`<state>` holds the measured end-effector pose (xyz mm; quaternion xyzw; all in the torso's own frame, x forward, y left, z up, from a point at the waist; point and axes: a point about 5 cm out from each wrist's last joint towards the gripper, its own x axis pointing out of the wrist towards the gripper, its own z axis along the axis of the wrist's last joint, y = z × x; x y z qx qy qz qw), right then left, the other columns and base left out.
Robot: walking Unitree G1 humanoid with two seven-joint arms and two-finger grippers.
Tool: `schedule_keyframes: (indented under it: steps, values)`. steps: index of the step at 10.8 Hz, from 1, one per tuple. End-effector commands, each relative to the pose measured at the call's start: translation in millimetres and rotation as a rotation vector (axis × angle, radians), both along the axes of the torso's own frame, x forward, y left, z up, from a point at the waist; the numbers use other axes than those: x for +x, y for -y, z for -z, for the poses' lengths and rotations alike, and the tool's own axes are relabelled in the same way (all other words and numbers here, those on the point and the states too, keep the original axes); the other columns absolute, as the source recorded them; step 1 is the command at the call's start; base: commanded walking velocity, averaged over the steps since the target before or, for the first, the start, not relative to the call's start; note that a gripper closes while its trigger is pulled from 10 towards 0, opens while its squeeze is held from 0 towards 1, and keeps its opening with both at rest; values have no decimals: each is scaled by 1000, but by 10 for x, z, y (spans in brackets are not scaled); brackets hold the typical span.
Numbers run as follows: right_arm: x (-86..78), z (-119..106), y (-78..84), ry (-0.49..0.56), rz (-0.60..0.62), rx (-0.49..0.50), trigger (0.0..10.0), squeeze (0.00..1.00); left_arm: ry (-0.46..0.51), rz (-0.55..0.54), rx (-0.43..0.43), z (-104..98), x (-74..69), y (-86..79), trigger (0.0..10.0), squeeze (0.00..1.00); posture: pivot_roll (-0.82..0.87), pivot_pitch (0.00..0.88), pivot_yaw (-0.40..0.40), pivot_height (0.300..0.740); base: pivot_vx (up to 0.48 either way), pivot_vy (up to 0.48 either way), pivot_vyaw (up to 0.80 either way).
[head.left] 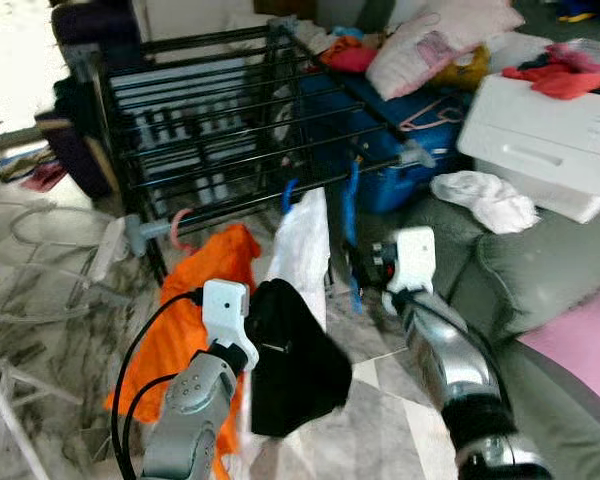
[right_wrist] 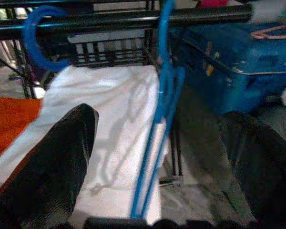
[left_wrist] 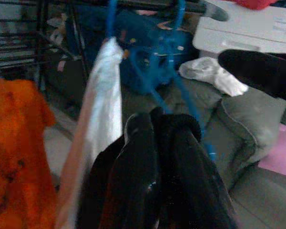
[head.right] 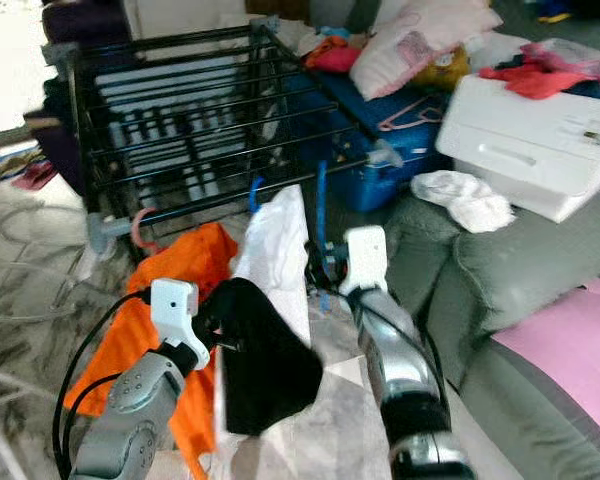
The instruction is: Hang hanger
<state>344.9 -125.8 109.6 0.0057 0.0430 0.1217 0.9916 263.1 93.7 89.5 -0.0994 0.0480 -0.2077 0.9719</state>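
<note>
Left gripper (head.left: 270, 335): jaws closed on black garment (head.left: 295, 365).
Right gripper (right_wrist: 157, 157): jaws wide around blue hanger (right_wrist: 157, 138).
Advice: the hook should be kept seated on rack rail (right_wrist: 133, 19).

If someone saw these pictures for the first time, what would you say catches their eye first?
Probably the orange garment and white garment hanging from the front bar of the black drying rack. Just below, the left gripper is shut on a black cloth, while the open right gripper straddles a blue hanger hooked on that bar.
</note>
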Motion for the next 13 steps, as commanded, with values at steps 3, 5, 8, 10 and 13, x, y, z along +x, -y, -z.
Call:
schedule_keyframes:
  steps: [3, 5, 8, 10, 13]
  values:
    - [205, -146, -7, -21, 33, -47, 10000, 0, 47, 8, 3, -123, 42, 15, 10000, 0, -12, 0, 25, 740, 0, 0, 0]
    - [293, -77, -41, -115, 18, -77, 10000, 0, 46, 28, 11, -119, 40, 45, 10000, 0, -3, 0, 20, 740, 0, 0, 0]
    - [318, 58, -56, -216, 33, -101, 10000, 0, 37, 19, 19, -108, 48, 19, 10000, 0, 13, 0, 12, 740, 0, 0, 0]
    - [288, 142, -135, -251, -1, -115, 10000, 0, 37, 22, 25, -110, 49, 7, 10000, 0, 14, 0, 14, 740, 0, 0, 0]
    - [266, 217, 63, -270, 74, -143, 10000, 0, 32, 20, 28, -108, 39, 5, 10000, 0, 13, 0, 14, 740, 0, 0, 0]
